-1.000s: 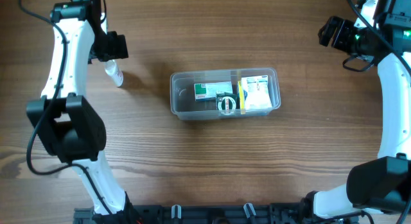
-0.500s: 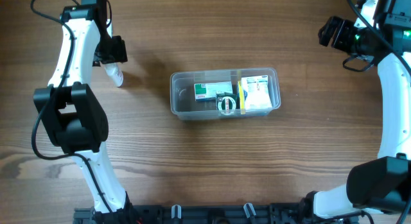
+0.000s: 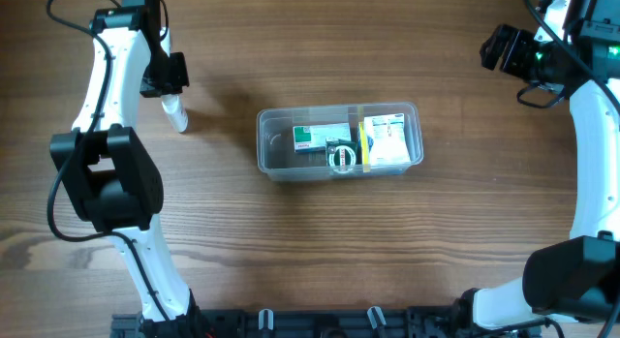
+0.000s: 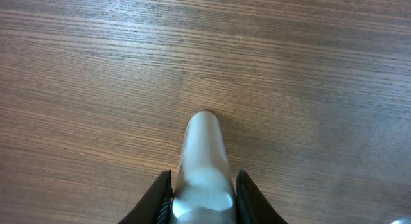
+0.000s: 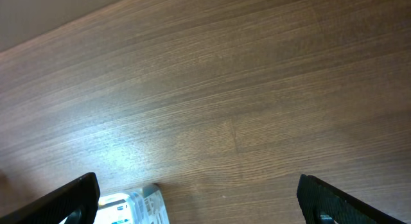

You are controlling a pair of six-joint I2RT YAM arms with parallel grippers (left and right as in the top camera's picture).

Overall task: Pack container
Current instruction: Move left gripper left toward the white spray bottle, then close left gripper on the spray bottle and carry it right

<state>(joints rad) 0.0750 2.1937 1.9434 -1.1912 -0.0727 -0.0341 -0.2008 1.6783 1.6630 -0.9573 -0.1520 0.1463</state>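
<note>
Surface: wood.
Container: centre of surface, boxes fill its right part.
Right tool: spread wide, empty.
Left tool: clamped on spray bottle, well left of container.
Risk: smooth round bottle, held near one end, may slip or swivel.

Counter is showing brown wood grain. Container is reading clear; inside, a green-and-white box and a white box with a yellow edge are showing. Spray bottle, nine o'clock, is appearing whitish-clear.
</note>
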